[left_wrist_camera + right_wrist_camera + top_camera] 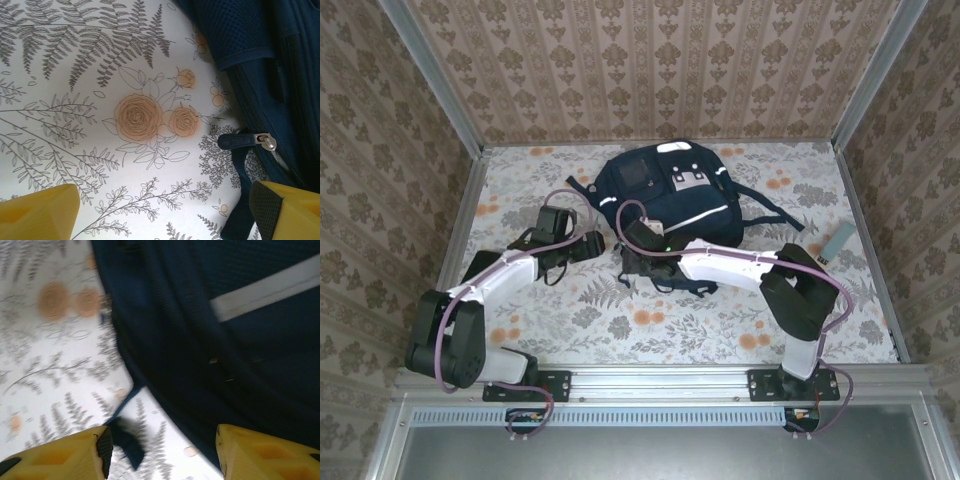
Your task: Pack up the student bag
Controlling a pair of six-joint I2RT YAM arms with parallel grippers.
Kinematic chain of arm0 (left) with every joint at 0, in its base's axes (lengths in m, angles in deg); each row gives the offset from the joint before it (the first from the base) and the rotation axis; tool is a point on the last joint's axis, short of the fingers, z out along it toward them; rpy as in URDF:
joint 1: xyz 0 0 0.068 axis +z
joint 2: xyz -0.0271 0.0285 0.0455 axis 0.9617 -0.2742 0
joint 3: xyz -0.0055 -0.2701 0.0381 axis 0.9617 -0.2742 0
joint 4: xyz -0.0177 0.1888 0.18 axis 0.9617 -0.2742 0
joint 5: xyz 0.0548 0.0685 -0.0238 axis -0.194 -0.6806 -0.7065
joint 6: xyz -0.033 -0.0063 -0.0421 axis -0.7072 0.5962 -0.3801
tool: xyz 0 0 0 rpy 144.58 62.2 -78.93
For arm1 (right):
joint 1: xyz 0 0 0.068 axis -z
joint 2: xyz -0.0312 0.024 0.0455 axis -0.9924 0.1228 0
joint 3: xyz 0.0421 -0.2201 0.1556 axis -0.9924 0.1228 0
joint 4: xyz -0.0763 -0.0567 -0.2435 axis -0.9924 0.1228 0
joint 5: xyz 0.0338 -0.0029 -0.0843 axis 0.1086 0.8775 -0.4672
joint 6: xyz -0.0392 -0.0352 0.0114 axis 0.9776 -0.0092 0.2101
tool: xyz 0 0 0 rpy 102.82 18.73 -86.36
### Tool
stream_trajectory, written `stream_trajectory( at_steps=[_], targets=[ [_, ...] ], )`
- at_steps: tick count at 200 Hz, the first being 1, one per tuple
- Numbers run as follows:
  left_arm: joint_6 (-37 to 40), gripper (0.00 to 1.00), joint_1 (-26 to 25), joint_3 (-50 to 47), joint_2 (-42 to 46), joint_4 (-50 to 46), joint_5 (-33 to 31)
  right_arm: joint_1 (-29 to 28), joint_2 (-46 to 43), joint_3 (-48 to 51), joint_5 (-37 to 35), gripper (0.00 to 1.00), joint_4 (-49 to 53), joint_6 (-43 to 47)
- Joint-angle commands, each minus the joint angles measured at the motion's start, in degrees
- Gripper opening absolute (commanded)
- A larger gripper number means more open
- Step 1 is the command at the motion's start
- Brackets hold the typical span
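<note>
Judging by the zip pull [265, 141], which looks closed, packing has barely begun. The backpack [665, 205] lies flat at the middle back of the table [650, 320]. At its left edge the left tool [165, 212] gapes wide and empty beside the zip. The right tool [165, 455] hovers over the near rim, jaws apart, holding nothing. A small grey block [838, 240] lies well apart on the right, not yet packed.
</note>
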Motion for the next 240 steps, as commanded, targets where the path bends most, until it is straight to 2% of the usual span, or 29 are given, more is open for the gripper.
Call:
stream_trajectory(
  at_steps=[1,33,70,82,86,107,139,170,240],
  targets=[
    [2.34,0.89,0.32,-1.23,0.85,3.88,3.78,1.70,-3.38,4.15,-4.56,0.59,3.39,1.11],
    [3.45,0.87,-0.57,-1.94,-0.93,7.68,7.56,4.70,-6.32,10.50,-4.18,0.59,3.40,0.72],
    [7.59,0.81,-4.05,-1.68,-4.20,10.47,11.02,8.99,-12.15,17.20,-2.40,0.59,2.89,0.94],
    [9.31,0.79,-4.89,-1.30,-5.43,11.18,12.21,9.80,-14.07,17.80,-0.78,0.59,2.93,2.08],
    [9.96,0.78,-6.83,-1.09,-5.91,11.34,12.47,9.94,-14.81,17.86,-0.15,0.59,3.09,2.65],
    [13.20,0.73,-10.14,-0.06,-8.34,12.01,12.46,10.44,-19.59,17.39,2.67,0.60,3.47,4.93],
    [14.66,0.64,-13.03,1.18,-12.72,14.60,13.48,13.20,-26.98,18.16,7.77,0.63,2.70,5.53],
    [14.71,0.55,-13.81,1.88,-15.42,17.87,13.63,15.21,-29.18,19.13,10.16,0.63,2.70,5.88],
    [17.35,0.53,-13.81,6.46,-19.75,17.99,15.39,15.45,-28.97,21.24,12.01,0.61,0.83,4.22]
  ],
)
